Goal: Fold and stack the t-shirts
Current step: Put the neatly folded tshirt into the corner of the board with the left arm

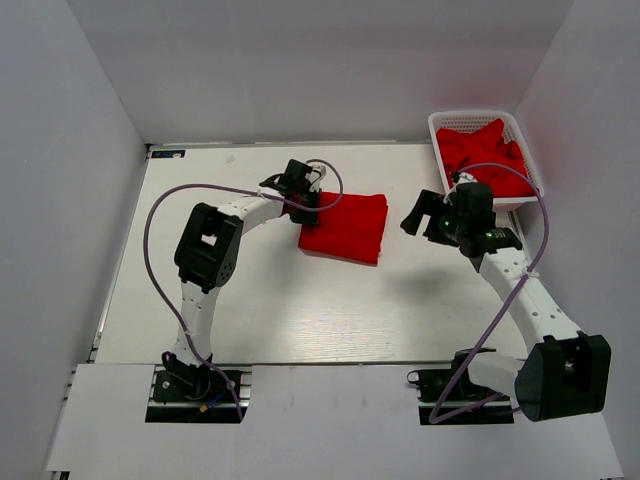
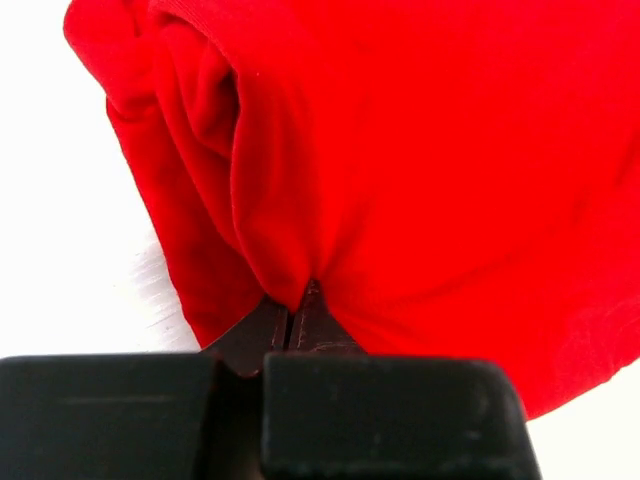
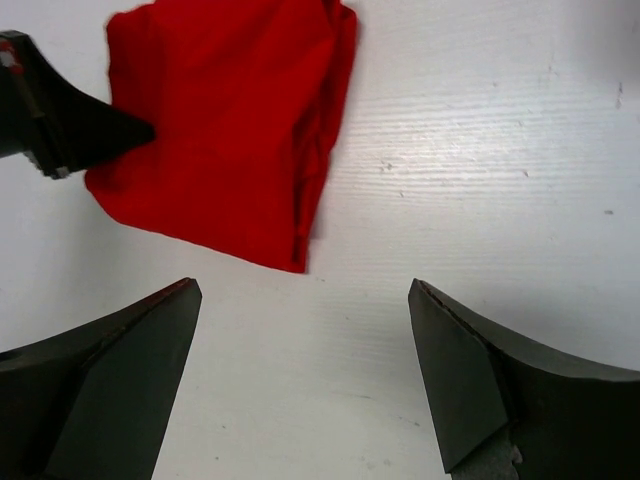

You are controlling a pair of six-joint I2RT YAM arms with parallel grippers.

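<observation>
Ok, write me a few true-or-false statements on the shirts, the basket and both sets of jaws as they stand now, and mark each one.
1. The left jaws are shut on an edge of the folded t-shirt. True.
2. The right jaws hold a shirt. False: they stand open and empty over the table.
3. The white basket is empty. False: it holds crumpled red shirts.
4. The folded t-shirt lies on the table, apart from the basket. True.
</observation>
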